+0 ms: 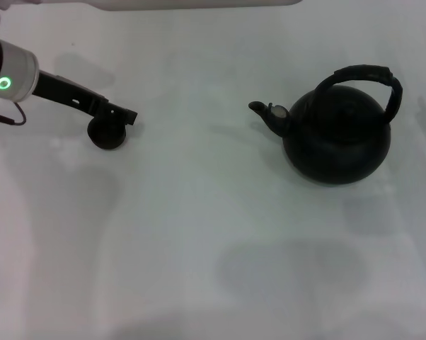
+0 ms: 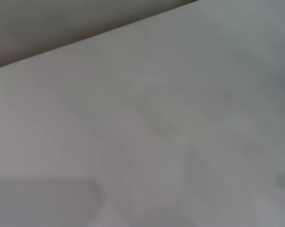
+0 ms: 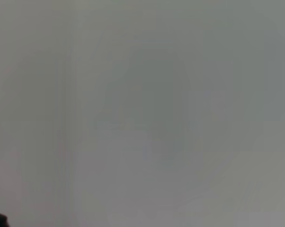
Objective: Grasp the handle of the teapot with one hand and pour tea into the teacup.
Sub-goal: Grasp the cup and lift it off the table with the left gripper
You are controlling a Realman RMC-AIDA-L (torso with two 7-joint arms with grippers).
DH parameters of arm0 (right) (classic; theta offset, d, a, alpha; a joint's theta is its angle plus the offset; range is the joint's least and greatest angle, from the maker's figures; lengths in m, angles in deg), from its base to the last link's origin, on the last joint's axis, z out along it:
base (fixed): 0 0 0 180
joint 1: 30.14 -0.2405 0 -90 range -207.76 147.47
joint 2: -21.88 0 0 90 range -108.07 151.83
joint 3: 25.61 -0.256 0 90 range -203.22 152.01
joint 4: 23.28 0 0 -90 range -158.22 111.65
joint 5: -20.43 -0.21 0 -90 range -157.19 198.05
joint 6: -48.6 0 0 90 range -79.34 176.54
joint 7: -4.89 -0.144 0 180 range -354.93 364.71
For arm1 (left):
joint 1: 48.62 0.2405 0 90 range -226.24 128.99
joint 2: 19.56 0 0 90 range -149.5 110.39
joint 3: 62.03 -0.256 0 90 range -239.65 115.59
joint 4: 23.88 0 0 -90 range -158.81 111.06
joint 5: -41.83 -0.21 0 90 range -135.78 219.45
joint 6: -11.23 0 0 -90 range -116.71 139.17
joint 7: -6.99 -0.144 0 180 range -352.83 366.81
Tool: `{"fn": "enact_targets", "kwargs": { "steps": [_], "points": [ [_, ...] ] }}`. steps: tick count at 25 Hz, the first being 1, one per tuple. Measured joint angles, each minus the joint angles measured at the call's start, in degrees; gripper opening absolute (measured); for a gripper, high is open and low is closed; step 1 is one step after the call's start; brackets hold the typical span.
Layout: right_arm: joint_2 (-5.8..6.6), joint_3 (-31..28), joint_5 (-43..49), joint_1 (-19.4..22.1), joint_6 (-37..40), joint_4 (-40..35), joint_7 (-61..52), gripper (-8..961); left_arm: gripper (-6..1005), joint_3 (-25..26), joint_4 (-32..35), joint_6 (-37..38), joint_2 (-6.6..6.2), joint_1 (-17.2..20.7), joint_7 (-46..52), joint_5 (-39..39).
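1. your left gripper [image 1: 121, 113] reaches in from the left edge of the head view and sits right over the teacup [image 1: 106, 134], covering its top; you cannot tell from here whether the gripper is spread or pressed together, or whether it touches the cup.
2. the teacup is a small black cup standing on the white table [image 1: 199, 234], on the left side and well apart from the teapot.
3. the teapot [image 1: 337, 142] stands upright on the right side of the table, its spout [image 1: 259, 109] pointing left toward the cup.
4. the handle [image 1: 365, 81] arches over the top of the pot, tilted a little toward the right, with nothing gripping it.
5. your right gripper is not in the head view, and its wrist view shows only pale surface.
6. your left wrist view shows only bare table and its far edge.
7. no tea can be seen anywhere.
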Motion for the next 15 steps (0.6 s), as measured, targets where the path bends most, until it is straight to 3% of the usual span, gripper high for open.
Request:
{"fn": "enact_targets", "kwargs": {
  "steps": [15],
  "points": [
    [0.0, 0.0, -0.92, 0.27, 0.18, -0.11, 0.0, 769, 870, 0.0, 1.0, -0.18, 0.1, -0.07, 1.38, -2.82]
  ]
}}
